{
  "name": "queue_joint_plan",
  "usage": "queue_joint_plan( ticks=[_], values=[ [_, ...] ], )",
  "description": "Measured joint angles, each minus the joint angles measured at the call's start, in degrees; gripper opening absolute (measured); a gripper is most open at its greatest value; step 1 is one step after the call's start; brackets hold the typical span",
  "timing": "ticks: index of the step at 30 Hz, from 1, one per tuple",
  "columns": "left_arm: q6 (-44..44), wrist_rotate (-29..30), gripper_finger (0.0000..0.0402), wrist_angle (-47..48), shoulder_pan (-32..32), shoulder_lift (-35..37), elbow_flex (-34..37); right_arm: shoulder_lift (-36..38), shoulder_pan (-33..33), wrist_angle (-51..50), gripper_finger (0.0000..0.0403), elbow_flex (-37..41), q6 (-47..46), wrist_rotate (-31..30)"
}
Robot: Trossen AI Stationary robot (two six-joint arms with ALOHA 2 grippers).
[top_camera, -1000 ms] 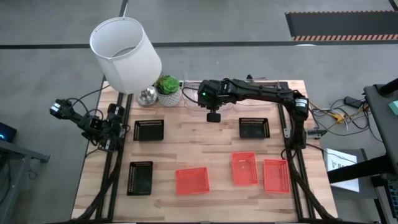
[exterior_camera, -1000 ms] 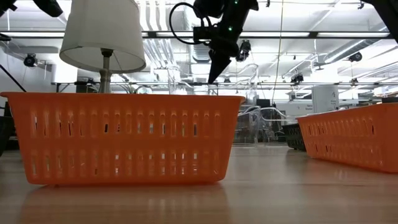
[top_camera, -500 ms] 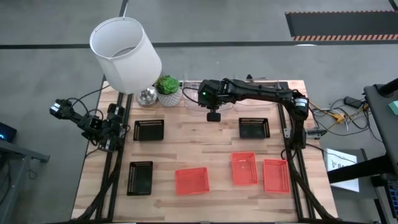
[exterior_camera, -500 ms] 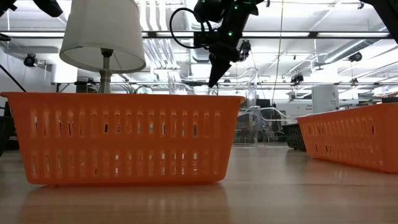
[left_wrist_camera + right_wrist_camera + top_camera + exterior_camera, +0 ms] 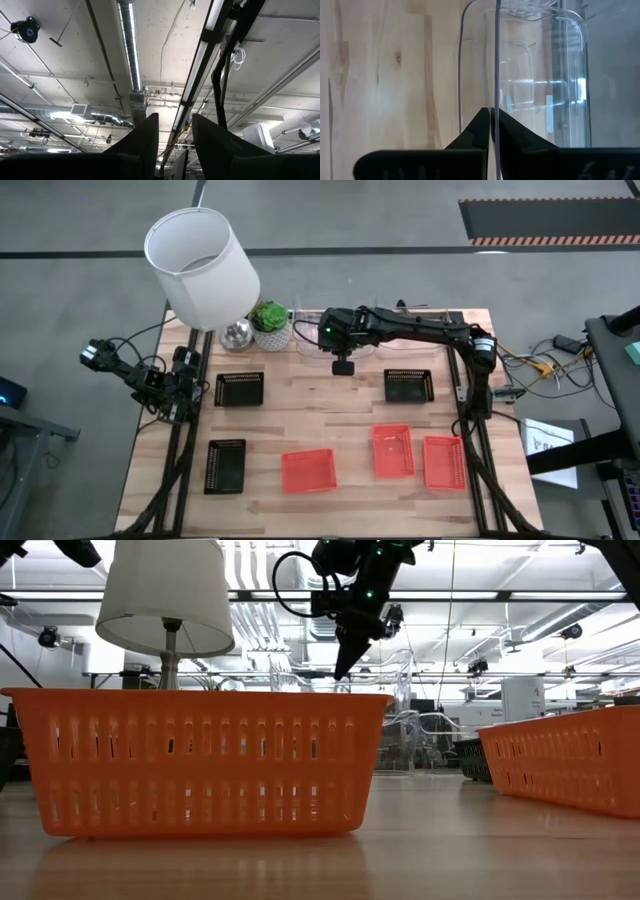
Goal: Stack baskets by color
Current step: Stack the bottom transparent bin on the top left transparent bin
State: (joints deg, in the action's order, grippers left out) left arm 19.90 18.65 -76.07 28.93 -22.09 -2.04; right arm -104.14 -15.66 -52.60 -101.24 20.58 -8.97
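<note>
My right gripper (image 5: pixel 342 366) hangs over the far middle of the table, shut on a clear basket (image 5: pixel 530 75). In the low view this basket (image 5: pixel 388 668) shows faintly beside the fingers. Three red-orange baskets (image 5: pixel 308 470), (image 5: pixel 392 450), (image 5: pixel 444 461) sit flat along the near side. Three black baskets (image 5: pixel 240 389), (image 5: pixel 225 465), (image 5: pixel 409 386) sit flat on their bases at the left and right. My left gripper (image 5: pixel 175 145) is parked over the table's left edge, open and pointing up at the ceiling. My right gripper pinches the thin rim of one wall of the clear basket (image 5: pixel 495 102) between its two fingers, one finger on either face of the wall. The fingers come from above, slanting down. The basket reaches away from the fingertips; the red-orange basket in the low view hides its lower end.
A white lampshade (image 5: pixel 200 265) and a small green potted plant (image 5: pixel 268 318) stand at the far left corner. Cables and the arm mounts run along both side edges. Bare wood (image 5: pixel 320 415) lies between the rows of baskets.
</note>
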Motion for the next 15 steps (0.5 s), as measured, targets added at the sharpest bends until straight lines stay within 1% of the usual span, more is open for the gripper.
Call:
queue_joint_plan(
  ticks=[15],
  values=[
    [0.0,0.0,0.0102,0.0,0.0,0.0,0.0,0.0,-0.3,4.4,0.0009,5.1,0.7,0.5]
  ],
)
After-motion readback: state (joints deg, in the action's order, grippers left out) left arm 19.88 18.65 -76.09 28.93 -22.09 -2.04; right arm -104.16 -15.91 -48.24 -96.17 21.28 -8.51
